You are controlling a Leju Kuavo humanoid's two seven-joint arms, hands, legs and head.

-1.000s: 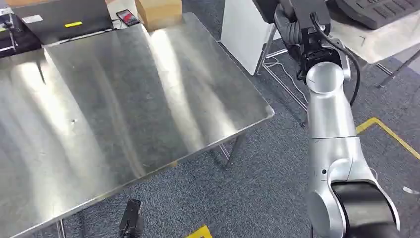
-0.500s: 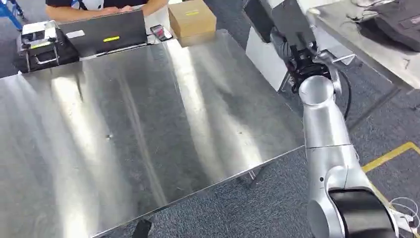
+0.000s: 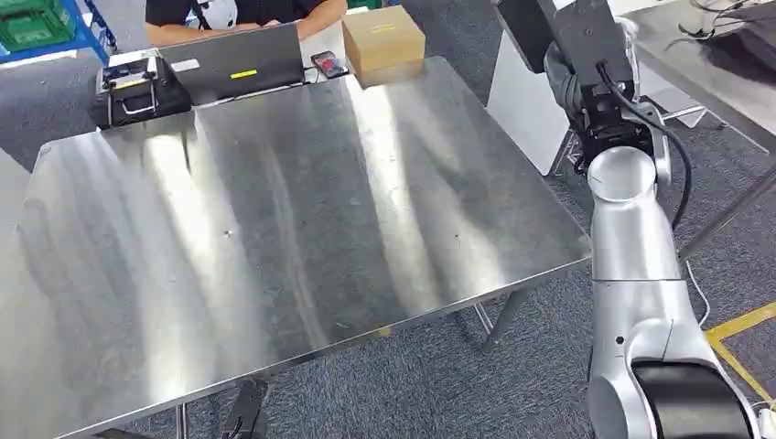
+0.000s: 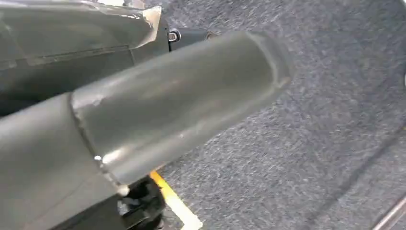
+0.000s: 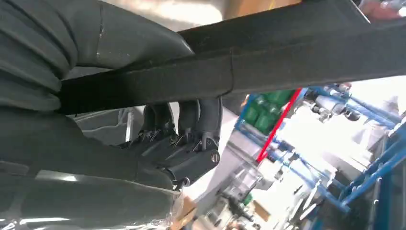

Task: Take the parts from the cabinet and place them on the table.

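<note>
Gripping a flat black bar-shaped part (image 5: 287,52), my right hand (image 5: 158,120) has its dark fingers (image 5: 201,117) curled under it, raised beyond the far right corner of the bare steel table (image 3: 274,229). Risk, as I judge: swinging left, the long part could clip the table edge or the brown cardboard box (image 3: 382,38). My left hand: cannot tell.

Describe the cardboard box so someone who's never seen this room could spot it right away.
Start at the big shiny steel table and look to its far edge, near the seated person. The cardboard box sits at the far right corner, beside a phone and an open laptop. It is the only plain brown thing there, closed, with a small yellow label on top.
</note>
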